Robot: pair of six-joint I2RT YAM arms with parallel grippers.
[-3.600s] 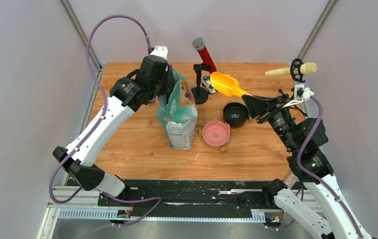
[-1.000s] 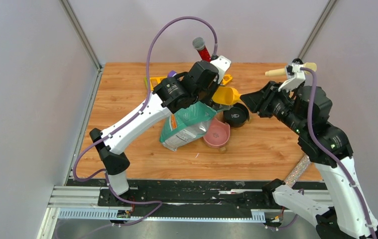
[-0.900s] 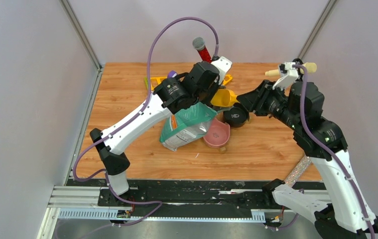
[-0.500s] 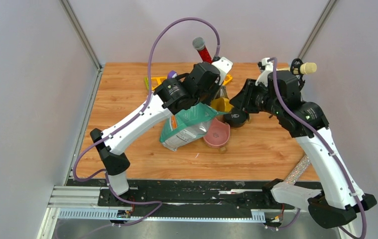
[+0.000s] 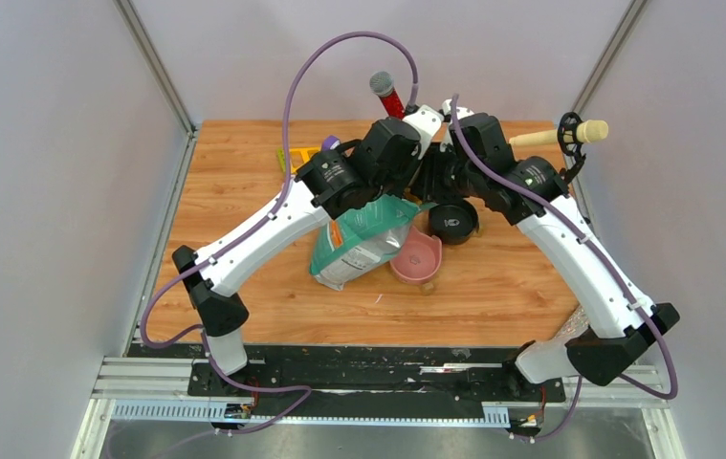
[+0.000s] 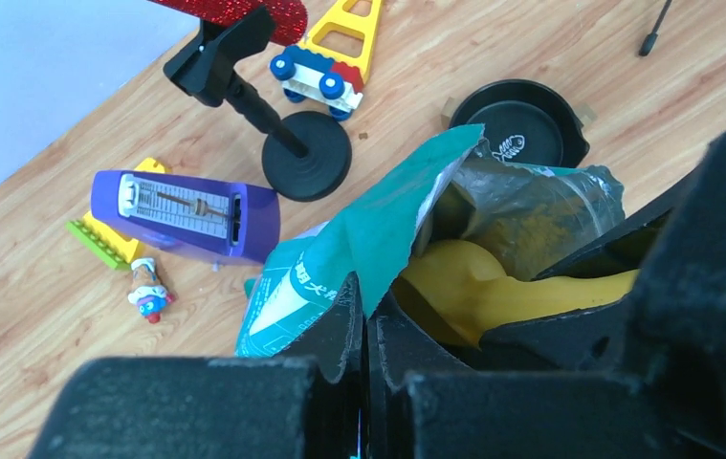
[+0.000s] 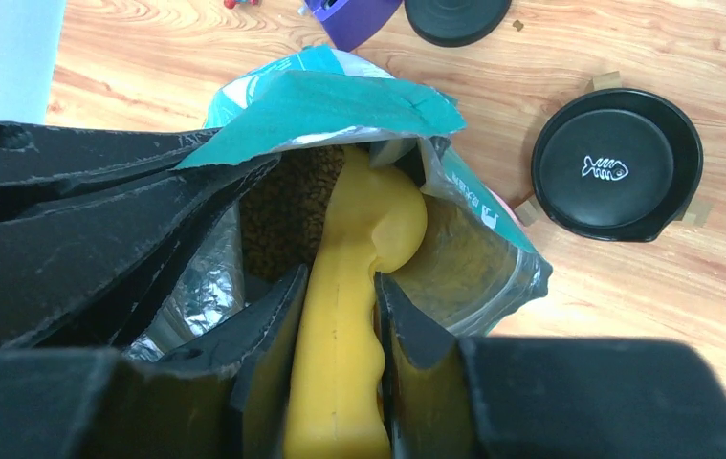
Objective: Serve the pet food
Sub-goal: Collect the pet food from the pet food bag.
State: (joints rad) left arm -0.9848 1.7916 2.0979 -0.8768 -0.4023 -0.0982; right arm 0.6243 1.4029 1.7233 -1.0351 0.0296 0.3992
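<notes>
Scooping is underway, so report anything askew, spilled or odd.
The bag tilts toward the pink bowl, held by the left gripper pinching its ragged, torn rim. The scoop, in the right gripper, is inside it. Visible food is all inside too.

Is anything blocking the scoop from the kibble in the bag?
Nothing visible does. The left gripper pinches the bag at its rim, mouth open; the scoop in the right gripper reaches inside, its head at the kibble.
</notes>
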